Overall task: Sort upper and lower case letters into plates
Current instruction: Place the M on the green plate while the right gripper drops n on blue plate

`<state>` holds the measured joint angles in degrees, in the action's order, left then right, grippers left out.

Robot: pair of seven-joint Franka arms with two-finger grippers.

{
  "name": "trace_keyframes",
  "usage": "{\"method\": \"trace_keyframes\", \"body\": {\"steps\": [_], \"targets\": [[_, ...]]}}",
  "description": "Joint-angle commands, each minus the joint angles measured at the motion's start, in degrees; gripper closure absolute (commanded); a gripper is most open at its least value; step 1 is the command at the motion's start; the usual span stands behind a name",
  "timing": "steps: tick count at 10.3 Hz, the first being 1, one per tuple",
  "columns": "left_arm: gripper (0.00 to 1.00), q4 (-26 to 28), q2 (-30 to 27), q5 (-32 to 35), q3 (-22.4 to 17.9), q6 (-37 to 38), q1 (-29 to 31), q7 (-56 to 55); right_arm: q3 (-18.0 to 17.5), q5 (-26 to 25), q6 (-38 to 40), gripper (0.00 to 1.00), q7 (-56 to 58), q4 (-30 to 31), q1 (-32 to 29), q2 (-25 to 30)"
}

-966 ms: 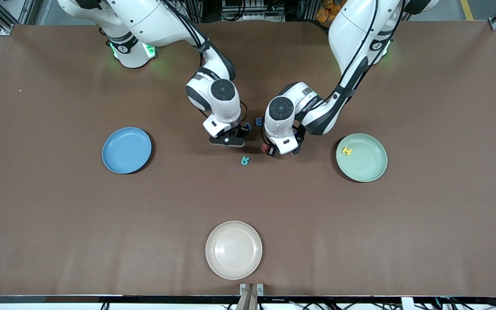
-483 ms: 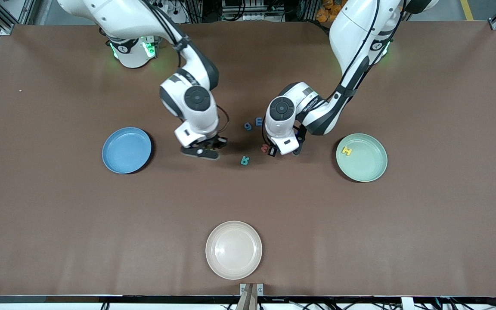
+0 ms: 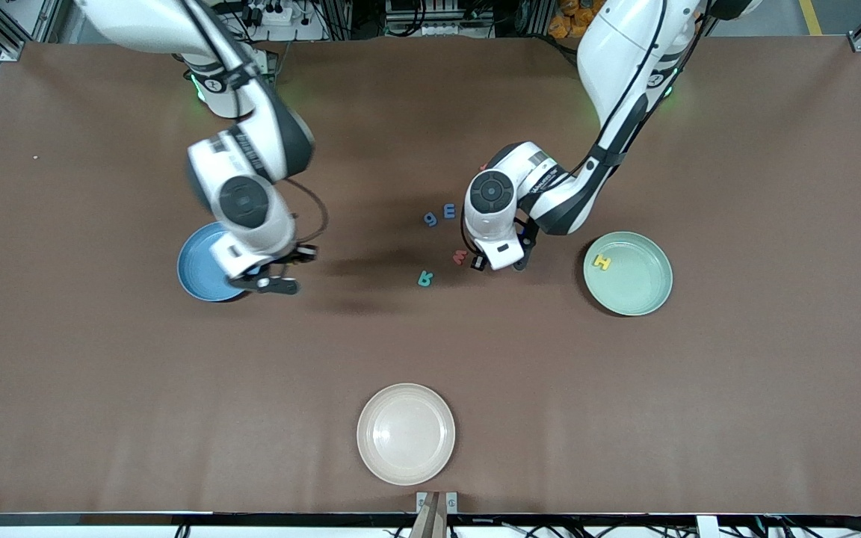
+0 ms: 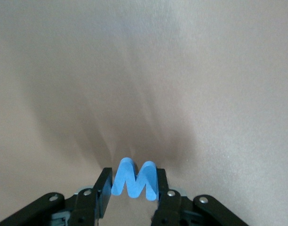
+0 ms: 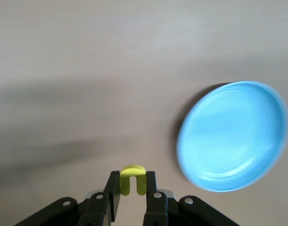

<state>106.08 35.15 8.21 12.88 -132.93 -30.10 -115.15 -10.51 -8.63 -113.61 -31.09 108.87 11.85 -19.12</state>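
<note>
The right gripper is hanging over the brown tabletop at the rim of the round, shallow bright blue plastic plate, its jaws pinching a small flat yellow toy letter with a rounded end. The risk here, as I judge it, is an early release: the wrist view shows the plate off to one side of the jaws rather than under them, so a letter let go now would be landing on the tabletop beside the rim.

The left gripper is sitting low near the loose letters in the middle of the tabletop, its jaws clamping a small flat blue toy letter M by its outer edges. A thin piece held that way could be twisting or slipping out as the arm carries it toward the round pale mint green plate, where a yellow letter H is lying.

A red letter, a teal letter and two blue letters are lying loose on the tabletop between the two plates. A cream-white plate is sitting nearest the front camera.
</note>
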Motion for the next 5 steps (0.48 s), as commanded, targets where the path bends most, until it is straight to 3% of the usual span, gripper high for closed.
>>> {"method": "trace_keyframes", "body": {"steps": [1, 3, 5], "targets": [[0.83, 0.97, -1.75, 1.45, 0.39, 2.66, 0.66, 3.69, -0.66, 1.16, 0.85, 1.0, 9.0, 3.44, -6.04, 1.28], [0.84, 1.32, -2.71, 1.45, 0.39, 5.12, 1.1, 7.37, 0.56, 1.16, 2.77, 1.0, 14.01, 4.42, -8.94, 1.28], [0.85, 2.54, -3.94, 1.45, 0.39, 6.27, 2.67, 11.07, 5.13, 1.16, 2.0, 1.0, 23.67, 5.38, -10.26, 0.58]]}}
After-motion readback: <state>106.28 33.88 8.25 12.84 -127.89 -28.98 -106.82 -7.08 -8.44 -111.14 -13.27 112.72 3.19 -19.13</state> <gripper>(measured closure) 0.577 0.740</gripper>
